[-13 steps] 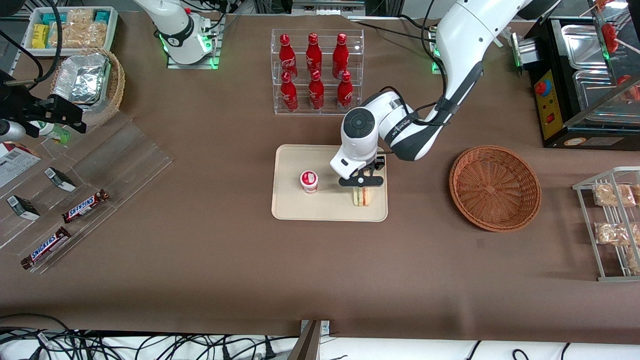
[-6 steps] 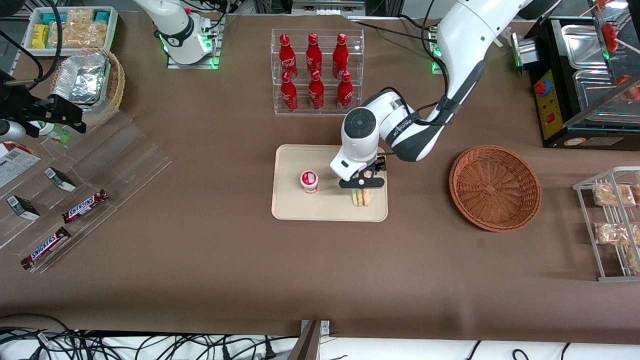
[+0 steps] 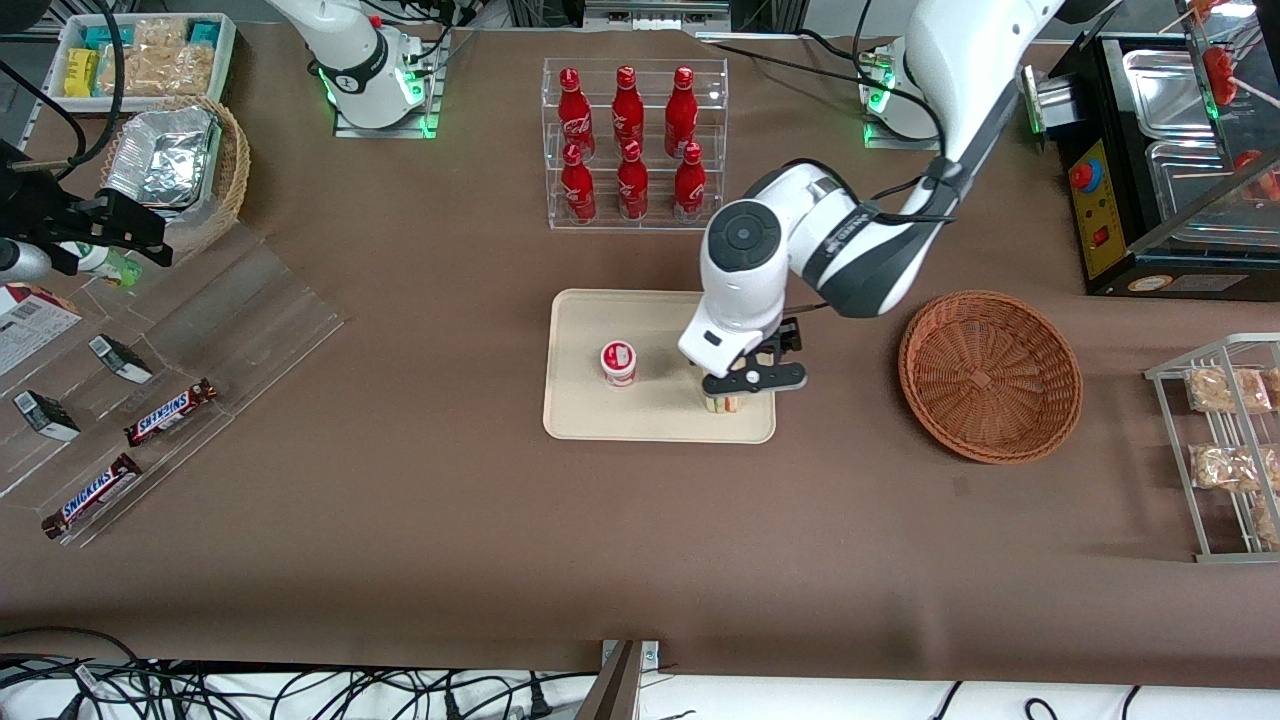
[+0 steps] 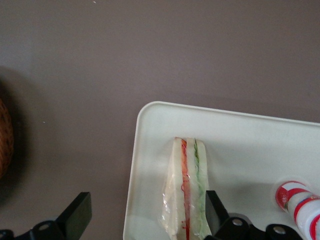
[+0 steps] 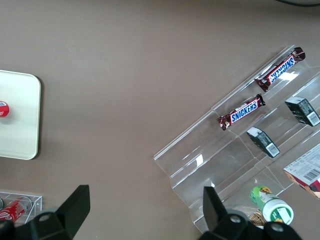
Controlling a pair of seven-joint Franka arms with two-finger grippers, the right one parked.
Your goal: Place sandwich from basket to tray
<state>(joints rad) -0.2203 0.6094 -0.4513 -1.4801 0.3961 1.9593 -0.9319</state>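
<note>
Right, sandwich (image 4: 186, 192) sits on its edge on the tray (image 4: 250, 135), directly under the left gripper (image 4: 145, 215), long axis running between the spread fingers (image 4: 79, 214), none visibly touching it; basket (image 3: 990, 375) empty alongside

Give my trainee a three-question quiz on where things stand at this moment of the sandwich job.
1. True or false: the sandwich lies on the tray.
2. The claw is: A) shut on the sandwich, B) open above the sandwich, C) over the basket.
3. What else stands on the tray?

Key: 1 true. 2 B: one finger is off the tray's edge, the other beside the sandwich. 3 a small red-and-white cup.
</note>
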